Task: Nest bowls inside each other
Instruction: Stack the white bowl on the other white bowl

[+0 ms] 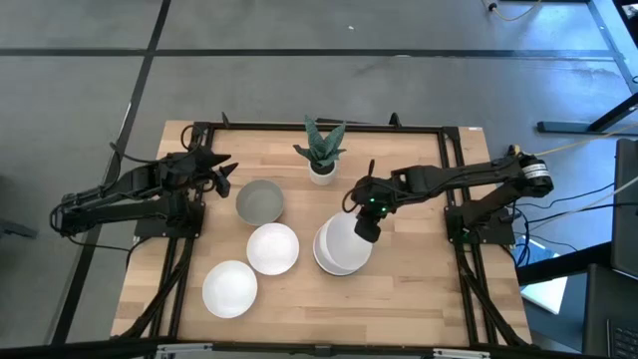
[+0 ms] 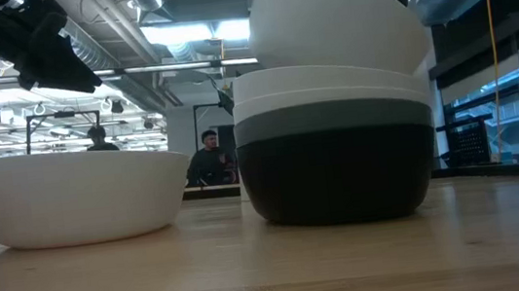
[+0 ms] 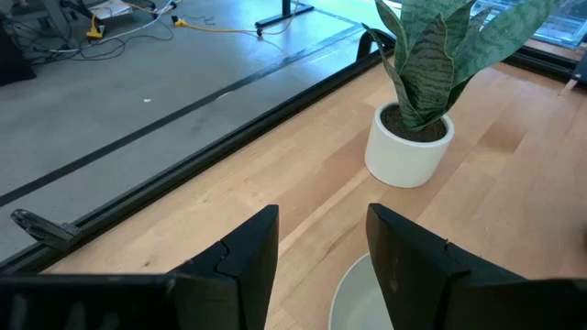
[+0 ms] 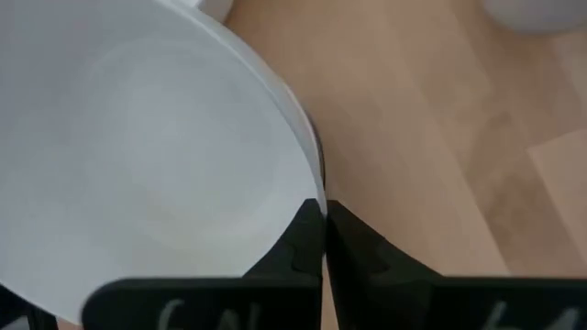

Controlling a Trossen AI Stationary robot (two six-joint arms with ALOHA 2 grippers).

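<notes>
Wooden table (image 1: 399,289) with a black frame on a grey floor; in the low view two people sit far back in the room. Biggest item: nested stack (image 1: 339,254) right of centre, black bowl (image 2: 337,181) at the bottom, grey bowl (image 2: 333,117) and white above. Right gripper (image 1: 366,229) pinches the rim of the tilted top white bowl (image 4: 138,156), fingers closed on its edge, bowl sitting crooked on the stack. Loose bowls: grey one (image 1: 259,201) upper left, white one (image 1: 272,248) at centre, white one (image 1: 230,288) near the front left edge, the first two touching at their rims. Potted plant (image 1: 321,155) at the back edge. Left gripper (image 3: 321,261) hovers part open to the back left of the loose grey bowl. Bare wood along the front right.
</notes>
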